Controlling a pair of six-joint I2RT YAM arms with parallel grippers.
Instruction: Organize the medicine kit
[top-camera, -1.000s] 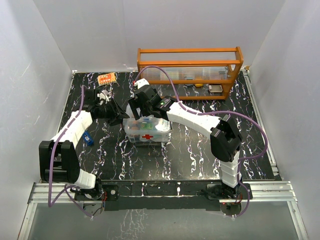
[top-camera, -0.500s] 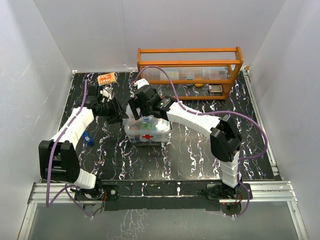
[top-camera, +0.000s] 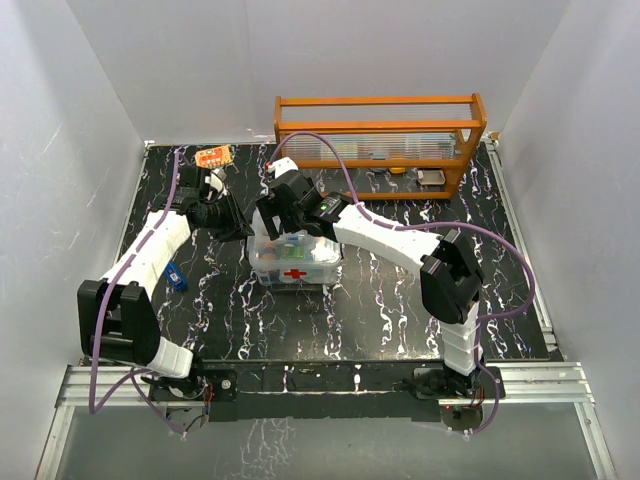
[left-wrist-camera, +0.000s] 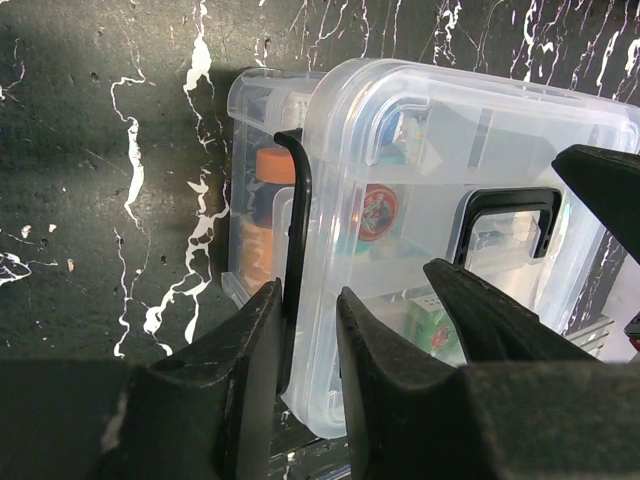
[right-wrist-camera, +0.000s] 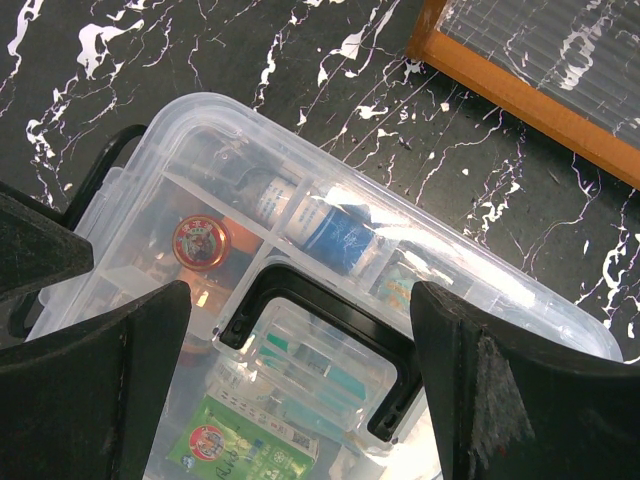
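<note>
From the top camera I saw the medicine kit (top-camera: 295, 262) mid-table on the black marble tabletop (top-camera: 400, 300), in front of the orange rack (top-camera: 380, 135), with the left gripper (top-camera: 243, 235) at its left end and the right gripper (top-camera: 283, 228) over it. On the left wrist, jaws were pinched nearly together on the kit's black side latch (left-wrist-camera: 300, 200). On the right wrist, jaws were spread wide, gripping nothing, straddling the lid's black handle (right-wrist-camera: 335, 305).

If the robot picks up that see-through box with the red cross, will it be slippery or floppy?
The medicine kit looks like hard, glossy plastic, so probably stiff but a bit slippery. It is packed with bottles and boxes, so likely fairly heavy. The black handle on its lid should give a safer grip.
</note>
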